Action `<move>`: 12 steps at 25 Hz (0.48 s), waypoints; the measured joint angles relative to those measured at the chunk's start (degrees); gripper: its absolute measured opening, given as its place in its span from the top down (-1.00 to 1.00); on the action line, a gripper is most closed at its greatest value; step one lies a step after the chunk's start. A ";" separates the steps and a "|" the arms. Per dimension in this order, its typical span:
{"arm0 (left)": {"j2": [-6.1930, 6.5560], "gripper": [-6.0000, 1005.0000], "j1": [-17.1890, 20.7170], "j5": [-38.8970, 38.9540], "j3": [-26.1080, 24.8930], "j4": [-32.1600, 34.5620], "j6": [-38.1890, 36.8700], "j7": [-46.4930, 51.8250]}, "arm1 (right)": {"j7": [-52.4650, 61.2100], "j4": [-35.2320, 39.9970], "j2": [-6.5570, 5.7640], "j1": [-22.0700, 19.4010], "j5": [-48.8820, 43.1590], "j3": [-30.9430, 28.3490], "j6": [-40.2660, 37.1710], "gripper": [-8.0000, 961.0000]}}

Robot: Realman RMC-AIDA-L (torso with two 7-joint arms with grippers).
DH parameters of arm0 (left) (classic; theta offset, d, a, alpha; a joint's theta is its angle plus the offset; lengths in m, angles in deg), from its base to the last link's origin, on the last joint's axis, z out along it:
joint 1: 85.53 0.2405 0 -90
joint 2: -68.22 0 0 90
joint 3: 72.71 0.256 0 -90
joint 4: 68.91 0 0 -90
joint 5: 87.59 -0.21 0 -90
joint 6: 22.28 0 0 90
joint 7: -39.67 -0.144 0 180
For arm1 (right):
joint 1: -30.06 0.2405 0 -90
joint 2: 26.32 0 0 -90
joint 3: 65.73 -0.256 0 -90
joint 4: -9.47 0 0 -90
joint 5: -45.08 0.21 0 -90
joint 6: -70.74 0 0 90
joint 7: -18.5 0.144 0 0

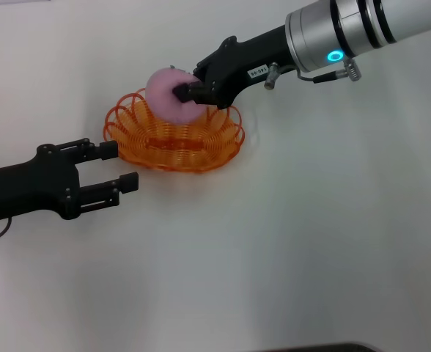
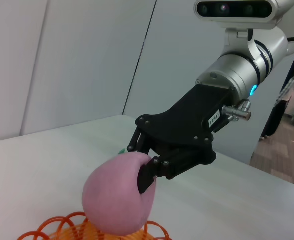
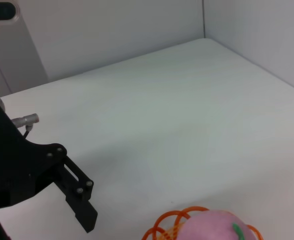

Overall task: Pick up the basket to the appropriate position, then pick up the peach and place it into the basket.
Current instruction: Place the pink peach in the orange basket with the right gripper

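Spread open and empty, the left gripper (image 1: 124, 166) is parked beside the basket (image 1: 174, 137), over which the peach (image 1: 169, 95) is clamped by the right gripper (image 1: 187, 92).

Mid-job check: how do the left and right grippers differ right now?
The right gripper is shut on the peach, holding it above the basket's far rim; the left gripper is open and holds nothing. The right one reaches in from the far right over the basket; the left sits low beside the basket's left side, apart from it. Both are black with paired fingers and point towards the basket.
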 joint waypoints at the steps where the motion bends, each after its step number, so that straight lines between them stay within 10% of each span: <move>1: 0.00 -0.42 0.00 -0.01 0.00 0.00 0.01 0.00 | 0.09 -0.01 0.00 0.03 0.01 0.07 0.15 0.72; 6: 0.00 -0.42 0.00 -0.01 0.14 -0.12 0.03 -0.03 | 0.53 -0.09 0.08 0.06 0.05 0.88 0.72 0.71; 12: 0.00 -0.42 0.00 -0.01 0.23 -0.18 0.03 -0.05 | 0.55 -0.57 0.18 0.13 0.13 1.33 1.04 0.15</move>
